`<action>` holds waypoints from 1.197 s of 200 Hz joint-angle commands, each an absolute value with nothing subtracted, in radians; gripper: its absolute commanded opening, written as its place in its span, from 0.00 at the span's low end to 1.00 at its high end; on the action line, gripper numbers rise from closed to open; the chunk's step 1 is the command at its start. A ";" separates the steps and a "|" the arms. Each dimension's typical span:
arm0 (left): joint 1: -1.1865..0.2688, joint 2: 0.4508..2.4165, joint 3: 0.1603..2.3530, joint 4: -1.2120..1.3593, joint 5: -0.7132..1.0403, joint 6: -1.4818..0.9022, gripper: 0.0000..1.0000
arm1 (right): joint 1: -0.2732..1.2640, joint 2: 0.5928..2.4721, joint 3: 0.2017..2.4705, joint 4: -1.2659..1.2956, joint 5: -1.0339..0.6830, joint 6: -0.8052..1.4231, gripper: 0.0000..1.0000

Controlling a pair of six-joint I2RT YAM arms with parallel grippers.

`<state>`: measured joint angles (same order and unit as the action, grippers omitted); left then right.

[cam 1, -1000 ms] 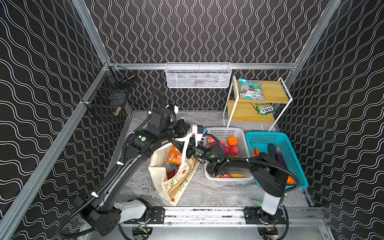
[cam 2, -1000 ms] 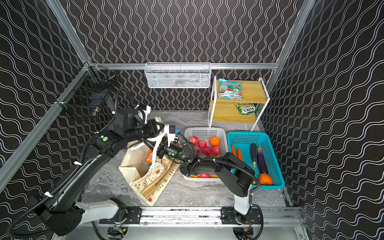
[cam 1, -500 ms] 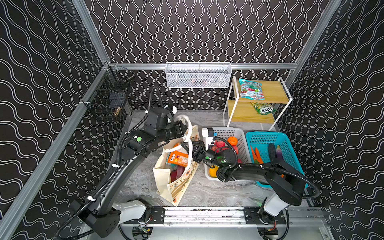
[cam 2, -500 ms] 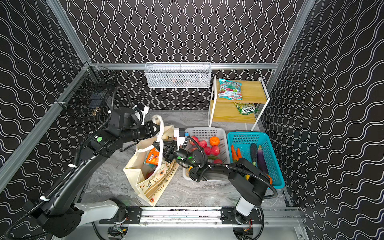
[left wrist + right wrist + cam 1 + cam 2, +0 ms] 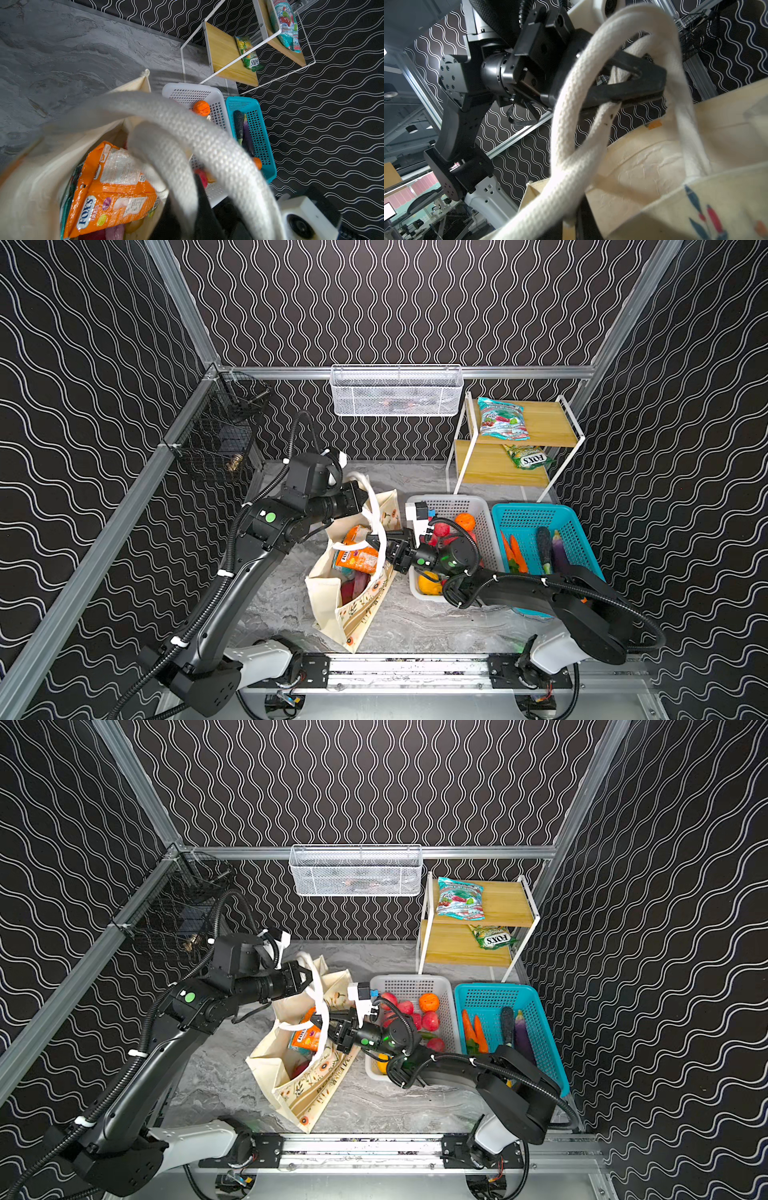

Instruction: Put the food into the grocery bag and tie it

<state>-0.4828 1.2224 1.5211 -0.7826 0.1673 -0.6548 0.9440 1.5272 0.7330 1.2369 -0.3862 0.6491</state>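
The cream grocery bag (image 5: 332, 605) (image 5: 286, 1081) stands open mid-table, leaning slightly. Inside lie food items: an orange FOX'S packet (image 5: 358, 553) (image 5: 112, 187), a magenta fruit (image 5: 356, 587) and the edge of a teal packet (image 5: 68, 193). My left gripper (image 5: 365, 499) (image 5: 309, 975) (image 5: 660, 87) is above the bag's far side, shut on one white strap handle (image 5: 376, 510) (image 5: 207, 141). My right gripper (image 5: 372, 541) (image 5: 320, 1023) (image 5: 577, 220) is at the bag's right rim, shut on the other strap handle (image 5: 571, 162). The two straps cross in a loop.
A white perforated basket (image 5: 453, 506) with tomatoes and an orange sits right of the bag, and a teal basket (image 5: 540, 514) of vegetables is beside it. A wooden shelf rack (image 5: 536, 431) holds two packets. A white mesh basket (image 5: 397, 391) and a black wire basket (image 5: 220, 435) hang on the walls.
My right gripper has shifted slightly right at the bag's rim and closed on a strap. The left gripper has drawn its strap back and left, and the bag has stood up straighter.
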 commanded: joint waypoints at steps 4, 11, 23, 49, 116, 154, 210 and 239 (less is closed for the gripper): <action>-0.465 1.206 1.519 -0.829 0.131 -0.617 0.00 | 0.936 1.480 0.723 1.169 -0.357 0.576 0.05; -0.460 1.203 1.519 -0.840 0.130 -0.611 0.00 | 0.936 1.466 0.721 1.141 -0.341 0.558 0.05; -0.452 1.196 1.516 -0.857 0.130 -0.603 0.00 | 0.933 1.440 0.721 1.073 -0.315 0.526 0.06; -0.439 1.183 1.508 -0.889 0.127 -0.587 0.00 | 0.933 1.393 0.728 0.927 -0.257 0.456 0.06; -0.430 1.171 1.496 -0.936 0.150 -0.562 0.00 | 0.933 1.289 0.700 0.790 -0.103 0.338 0.06; -0.412 1.151 1.482 -0.984 0.143 -0.538 0.00 | 0.925 1.235 0.667 0.793 -0.030 0.330 0.06; -0.325 1.117 1.469 -1.020 0.148 -0.511 0.00 | 0.901 1.166 0.614 0.778 0.041 0.328 0.06; -0.293 1.116 1.477 -1.032 0.124 -0.499 0.00 | 0.882 1.139 0.601 0.765 0.046 0.327 0.06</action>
